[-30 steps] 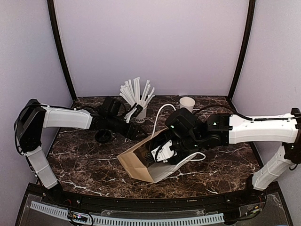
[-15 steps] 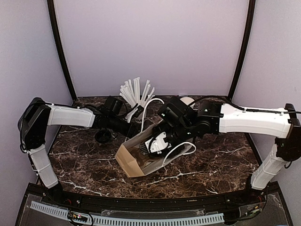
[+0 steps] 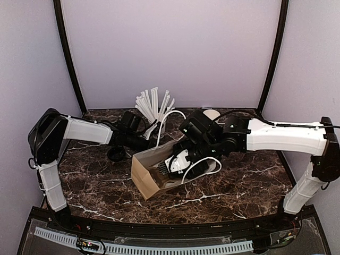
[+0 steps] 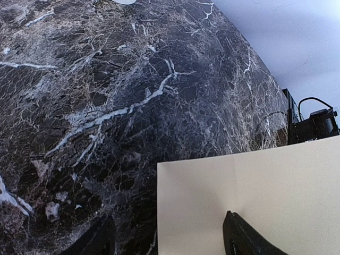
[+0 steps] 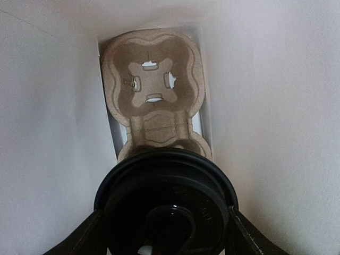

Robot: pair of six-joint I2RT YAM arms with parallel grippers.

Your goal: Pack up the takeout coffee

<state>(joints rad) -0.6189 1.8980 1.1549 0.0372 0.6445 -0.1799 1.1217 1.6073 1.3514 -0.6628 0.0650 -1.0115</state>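
Observation:
The takeout coffee (image 5: 166,202) shows only its round black lid in the right wrist view. My right gripper (image 5: 166,226) is shut on it, one finger against each side of the lid. It sits deep inside a brown paper bag (image 3: 151,178) that lies tilted on the marble table. A moulded cardboard cup carrier (image 5: 154,85) rests on the bag's bottom beyond the lid. From above, the right gripper (image 3: 176,163) reaches into the bag's mouth and hides the cup. My left gripper (image 4: 170,241) is open at the bag's side panel (image 4: 265,196), near its back rim (image 3: 150,142).
A white cup full of white straws (image 3: 154,106) stands at the back. A plain white cup (image 3: 212,114) is behind the right arm. A loose black lid (image 3: 117,154) lies left of the bag. The bag's white cord handles (image 3: 204,167) trail to the right.
The right arm pushed leftward with the cup, and the bag slid left and tipped up more. The left arm stayed at the bag's back rim, its shoulder shifting slightly right.

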